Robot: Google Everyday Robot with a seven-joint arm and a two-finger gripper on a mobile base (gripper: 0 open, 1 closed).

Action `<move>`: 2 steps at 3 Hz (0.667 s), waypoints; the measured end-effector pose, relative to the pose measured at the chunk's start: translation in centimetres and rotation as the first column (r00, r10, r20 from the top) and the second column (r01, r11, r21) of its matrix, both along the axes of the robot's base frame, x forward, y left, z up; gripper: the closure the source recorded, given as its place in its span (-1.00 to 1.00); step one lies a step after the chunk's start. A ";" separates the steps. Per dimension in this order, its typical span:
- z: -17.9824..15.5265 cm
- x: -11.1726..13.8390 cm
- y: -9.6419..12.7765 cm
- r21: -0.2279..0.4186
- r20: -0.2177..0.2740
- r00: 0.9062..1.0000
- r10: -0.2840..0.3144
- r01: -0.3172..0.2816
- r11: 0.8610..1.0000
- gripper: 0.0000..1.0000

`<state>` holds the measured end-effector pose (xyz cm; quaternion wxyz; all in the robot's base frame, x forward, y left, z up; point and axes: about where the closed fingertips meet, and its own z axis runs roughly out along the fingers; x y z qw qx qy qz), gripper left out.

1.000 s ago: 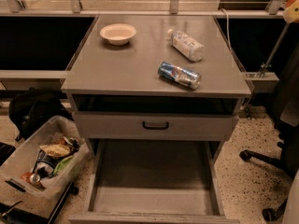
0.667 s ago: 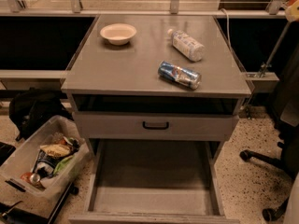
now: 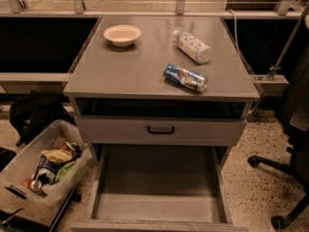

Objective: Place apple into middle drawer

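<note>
**INSPECTION: DRAWER OPEN; APPLE & GRIPPER NOT SIGHTED**

**Status.** The middle drawer (image 3: 159,197) stands pulled out toward the near side. Its floor is bare, w/ low walls left & right and the front lip at the near edge of view. A closed drawer front (image 3: 111,129) w/ black handle (image 3: 161,129) sits directly above it. The apple is not visible on the cabinet top (image 3: 120,71) or in the tray. The gripper is clenched but out of frame, so whether it is carrying the apple cannot be told.

**Step in hand (judgement).** The drawer is ready to receive, so the work left is bringing the apple in & setting it down.
- Approach from the near side and come down over the tray's near half. The far part lies under the closed front & the cabinet overhang.
- Set the fruit low on the floor before letting go. It is round & smooth and prob. rolls.
- A centre placement keeps it off the walls.

**Edges & room.**
- Tray interior: wide, w/ ample clearance left to right.
- Overhead limit: the lower edge of the drawer front.
- Cabinet top: bowl (image 3: 122,34) far left, plastic bottle (image 3: 193,46) far right, crushed can (image 3: 185,77) right of centre nr the front edge. None overhangs the drawer.
- Left: a plastic bin (image 3: 29,158) of litter sits just beside the tray's left wall, so that side is tight.
- Right: a chair base (image 3: 270,163) stands apart from the tray, w/ open floor between.
</note>
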<state>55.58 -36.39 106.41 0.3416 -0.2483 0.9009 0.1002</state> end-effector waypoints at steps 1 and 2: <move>2.8 -4.0 1.5 -0.057 0.073 0.996 0.042 -0.038 0.998 1.00; 1.7 -13.7 6.0 -0.073 0.079 0.994 0.075 -0.069 0.995 1.00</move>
